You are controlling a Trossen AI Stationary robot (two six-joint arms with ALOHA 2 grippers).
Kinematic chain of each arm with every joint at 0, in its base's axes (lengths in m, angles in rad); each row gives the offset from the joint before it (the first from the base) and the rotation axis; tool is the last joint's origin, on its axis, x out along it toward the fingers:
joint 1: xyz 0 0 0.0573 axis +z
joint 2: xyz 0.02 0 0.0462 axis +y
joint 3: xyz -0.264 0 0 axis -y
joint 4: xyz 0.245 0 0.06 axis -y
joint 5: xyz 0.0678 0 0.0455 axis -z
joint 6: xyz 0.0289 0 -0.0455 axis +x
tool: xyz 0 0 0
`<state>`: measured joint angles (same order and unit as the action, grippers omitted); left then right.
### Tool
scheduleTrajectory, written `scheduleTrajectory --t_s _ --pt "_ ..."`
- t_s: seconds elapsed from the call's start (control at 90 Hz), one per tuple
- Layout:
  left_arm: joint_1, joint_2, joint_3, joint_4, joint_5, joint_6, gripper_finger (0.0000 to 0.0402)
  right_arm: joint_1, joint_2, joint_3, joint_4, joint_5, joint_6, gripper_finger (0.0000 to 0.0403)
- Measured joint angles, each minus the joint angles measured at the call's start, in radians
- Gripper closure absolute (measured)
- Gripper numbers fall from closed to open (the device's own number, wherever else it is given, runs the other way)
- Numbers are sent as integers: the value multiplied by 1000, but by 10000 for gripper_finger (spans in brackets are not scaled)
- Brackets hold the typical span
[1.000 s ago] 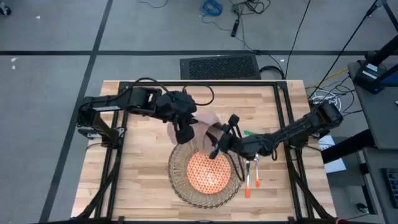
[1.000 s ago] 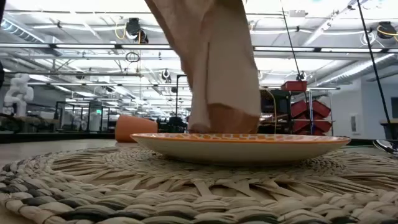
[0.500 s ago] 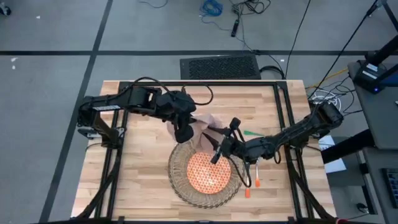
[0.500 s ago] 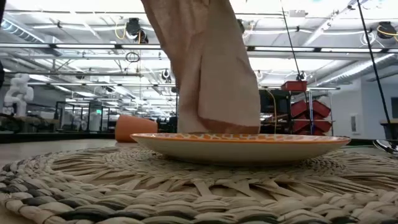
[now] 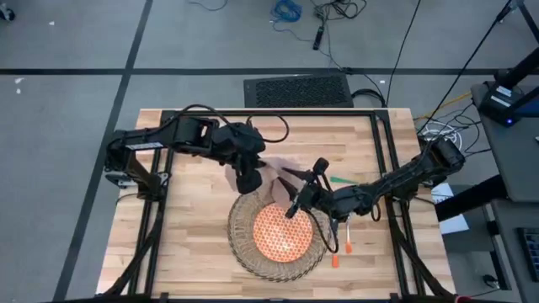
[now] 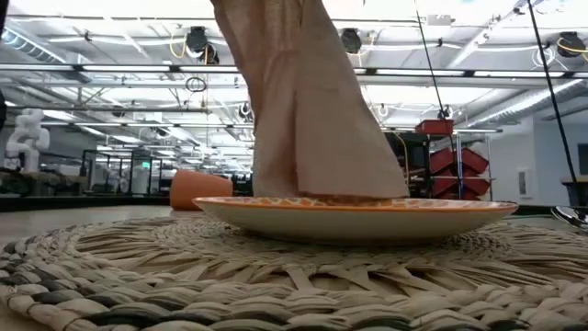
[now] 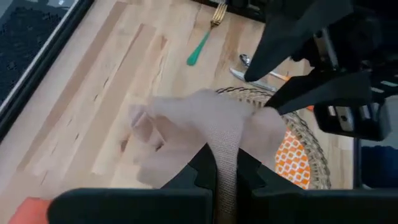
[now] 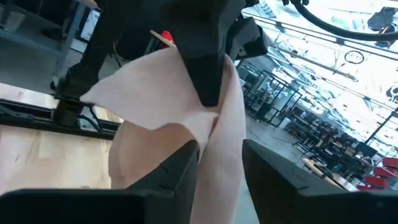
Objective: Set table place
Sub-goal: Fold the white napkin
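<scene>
Your beige napkin [image 6: 312, 119] hangs in soft vertical folds, long axis upright, its lower edge resting on the one orange plate [image 6: 358, 219] atop the one wicker mat [image 6: 276, 276]. Only the left gripper pinches it: the right [image 8: 219, 155] is open (not clamped on cloth). One green fork [image 7: 204, 38] lies beyond.

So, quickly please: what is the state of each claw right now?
Left claw: shut on the napkin, holding it above the plate.
Right claw: open, close to the napkin but not gripping it.
</scene>
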<state>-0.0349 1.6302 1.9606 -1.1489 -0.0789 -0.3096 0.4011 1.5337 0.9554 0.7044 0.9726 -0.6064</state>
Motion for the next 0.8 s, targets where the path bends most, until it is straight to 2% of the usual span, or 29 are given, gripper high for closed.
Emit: scheduleTrajectory --t_s 0.4,0.678,0.8 --pt "-5 0 0 94 55 -4 402 -10 0 0 2 -7 18 286" --pt "-5 0 0 94 57 -15 402 -14 0 0 34 -10 7 287" --pt "-5 0 0 94 57 -24 402 -15 0 0 56 -31 -16 300"
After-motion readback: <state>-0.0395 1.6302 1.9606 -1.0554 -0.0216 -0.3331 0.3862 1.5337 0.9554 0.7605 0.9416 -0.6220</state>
